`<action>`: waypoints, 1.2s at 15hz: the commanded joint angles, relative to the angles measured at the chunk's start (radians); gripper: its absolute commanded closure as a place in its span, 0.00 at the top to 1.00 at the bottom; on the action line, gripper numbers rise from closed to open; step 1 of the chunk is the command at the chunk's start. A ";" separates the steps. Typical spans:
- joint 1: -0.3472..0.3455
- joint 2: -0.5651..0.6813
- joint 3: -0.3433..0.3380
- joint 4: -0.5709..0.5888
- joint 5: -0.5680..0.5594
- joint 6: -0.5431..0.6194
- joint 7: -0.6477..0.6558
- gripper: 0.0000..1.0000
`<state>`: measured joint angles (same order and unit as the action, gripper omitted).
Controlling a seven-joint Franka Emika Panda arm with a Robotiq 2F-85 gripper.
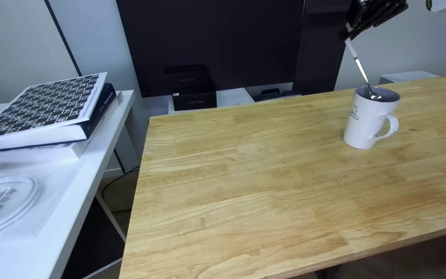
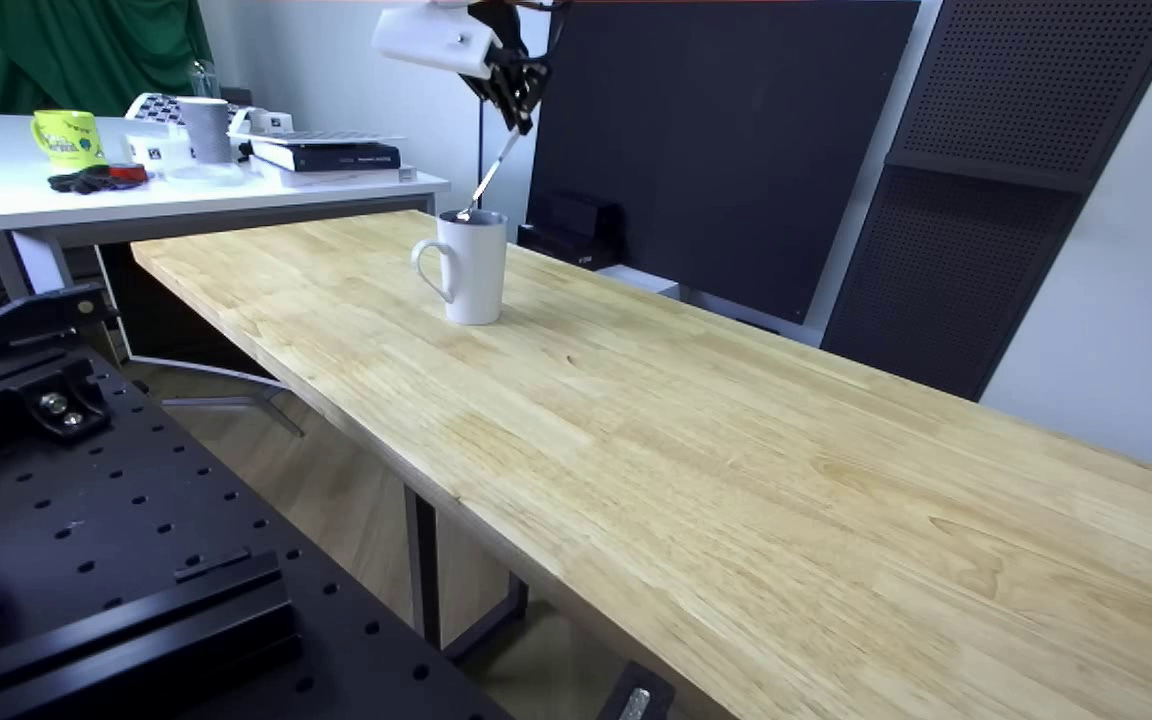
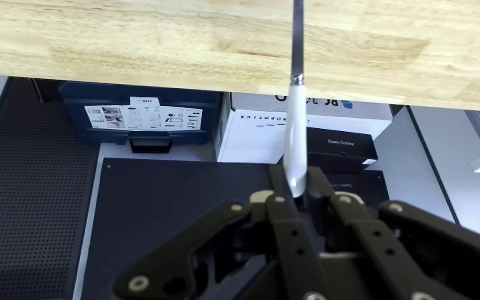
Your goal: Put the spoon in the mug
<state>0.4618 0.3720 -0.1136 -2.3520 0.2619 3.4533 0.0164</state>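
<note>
The white mug [image 1: 365,120] stands upright on the wooden table, and it also shows in an exterior view [image 2: 476,270]. Its inside is purplish grey. It is out of the wrist view. My gripper [image 1: 347,33] is above the mug, also seen in an exterior view [image 2: 520,126]. In the wrist view the gripper [image 3: 298,180] is shut on the white handle end of the spoon [image 3: 296,133]. The spoon [image 1: 361,71] slants down from the fingers, also in an exterior view [image 2: 492,174]. Its metal bowl is at the mug's mouth; how deep I cannot tell.
The wooden table [image 1: 246,174] has its back edge behind the mug. A white side table [image 2: 46,205] holds books [image 2: 326,155], a yellow mug [image 2: 69,138] and a grey cup [image 2: 206,130]. A dark panel [image 1: 215,42] and boxes stand behind.
</note>
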 commanded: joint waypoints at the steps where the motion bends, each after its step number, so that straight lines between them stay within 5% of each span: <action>1: 0.007 -0.019 0.002 -0.031 0.000 0.000 0.039 0.04; 13: -0.029 0.007 0.045 -0.077 -0.012 0.003 0.070 0.04; 14: -0.032 0.010 0.047 -0.076 -0.013 0.003 0.068 0.41; 18: -0.075 0.013 0.079 -0.053 -0.019 0.003 0.042 0.61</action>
<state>0.4329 0.3901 -0.0681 -2.4148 0.2568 3.4522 0.0482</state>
